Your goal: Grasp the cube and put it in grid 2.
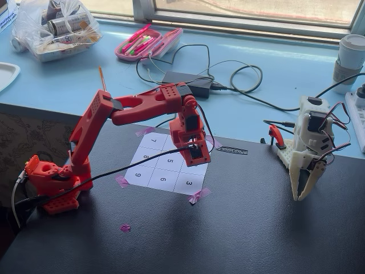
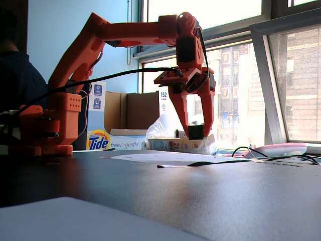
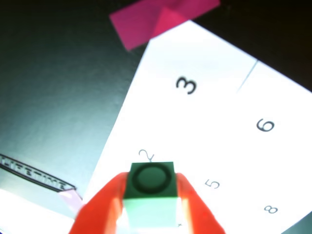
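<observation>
The green cube (image 3: 150, 192) is pinched between the two red fingers of my gripper (image 3: 150, 185), which is shut on it. In the wrist view the cube's dark face with a round recess faces the camera, above the white numbered sheet (image 3: 214, 112). Grid 2 (image 3: 146, 155) lies just past the cube, its digit partly covered by the cube's top edge. Seen from the low side, the cube (image 2: 195, 131) hangs a little above the sheet (image 2: 150, 157) in the gripper (image 2: 195, 134). In the high fixed view the gripper (image 1: 197, 158) hovers over the sheet's right column, above the cell marked 2; the cube is not discernible there.
A white second arm (image 1: 311, 154) stands on the right of the dark table. Pink tape (image 1: 198, 196) holds the sheet's corners. Behind are cables and a power adapter (image 1: 188, 83), a pink pencil case (image 1: 148, 43), a bag of cans (image 1: 54, 25) and a cup (image 1: 351, 57).
</observation>
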